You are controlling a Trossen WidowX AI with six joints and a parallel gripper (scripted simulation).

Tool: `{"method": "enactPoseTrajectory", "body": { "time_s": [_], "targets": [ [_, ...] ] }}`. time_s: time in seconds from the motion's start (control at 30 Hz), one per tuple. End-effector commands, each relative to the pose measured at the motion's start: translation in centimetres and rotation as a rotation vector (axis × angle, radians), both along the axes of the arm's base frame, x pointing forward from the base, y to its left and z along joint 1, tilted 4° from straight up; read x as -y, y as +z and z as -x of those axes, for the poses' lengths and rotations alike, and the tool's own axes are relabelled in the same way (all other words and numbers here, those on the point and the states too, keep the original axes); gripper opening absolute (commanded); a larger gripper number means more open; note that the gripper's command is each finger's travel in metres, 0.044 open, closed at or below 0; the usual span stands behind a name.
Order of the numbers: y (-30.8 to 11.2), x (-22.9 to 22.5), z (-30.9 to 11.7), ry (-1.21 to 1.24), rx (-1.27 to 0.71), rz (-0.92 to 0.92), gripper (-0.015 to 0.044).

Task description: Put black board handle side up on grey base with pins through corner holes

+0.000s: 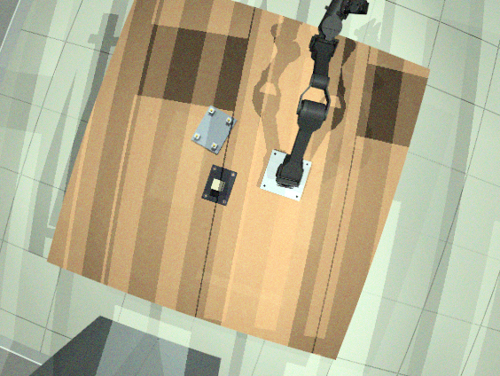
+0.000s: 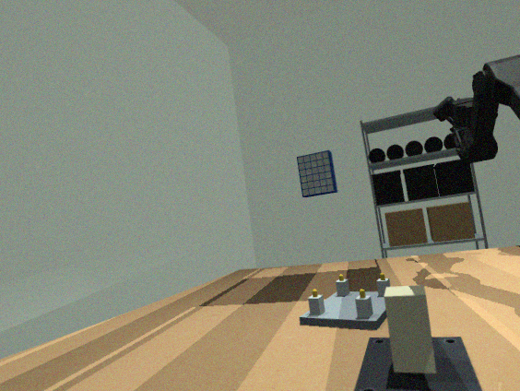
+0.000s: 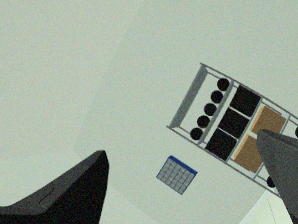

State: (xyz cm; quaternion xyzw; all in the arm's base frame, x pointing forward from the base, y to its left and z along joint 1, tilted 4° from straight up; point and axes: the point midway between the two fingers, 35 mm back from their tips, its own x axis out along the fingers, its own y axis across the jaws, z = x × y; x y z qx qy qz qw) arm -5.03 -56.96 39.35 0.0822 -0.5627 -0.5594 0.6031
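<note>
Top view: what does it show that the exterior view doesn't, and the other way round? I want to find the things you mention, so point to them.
Only top: the white plate point(image 1: 301, 192) under the arm's foot, and the board's full outline; the exterior crops its near edge.

Only exterior: the shelf rack point(image 2: 401, 121) and the blue-edged grid panel point(image 2: 317, 174) on the wall.

Both: the black board point(image 1: 229, 183) point(image 2: 456, 369) with its pale handle point(image 1: 217, 184) point(image 2: 410, 332), the grey base point(image 1: 214, 129) point(image 2: 336, 313), and part of the arm point(image 1: 308, 124) point(image 2: 484, 106).
</note>
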Motion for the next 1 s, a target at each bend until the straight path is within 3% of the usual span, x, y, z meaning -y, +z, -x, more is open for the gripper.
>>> {"method": "enactPoseTrajectory", "body": {
  "time_s": [0.0, 0.47, 0.7, 0.97],
  "targets": [
    [0.0, 0.0, -0.2, 0.003, -0.004, -0.005, 0.0426],
    [-4.8, -1.2, -21.7, 0.358, -0.192, -0.391, 0.044],
    [-7.9, -6.2, -32.0, 0.551, -0.333, -0.574, 0.044],
    [-11.6, -15.3, -41.3, 0.762, -0.542, -0.761, 0.044]
  ]
}}
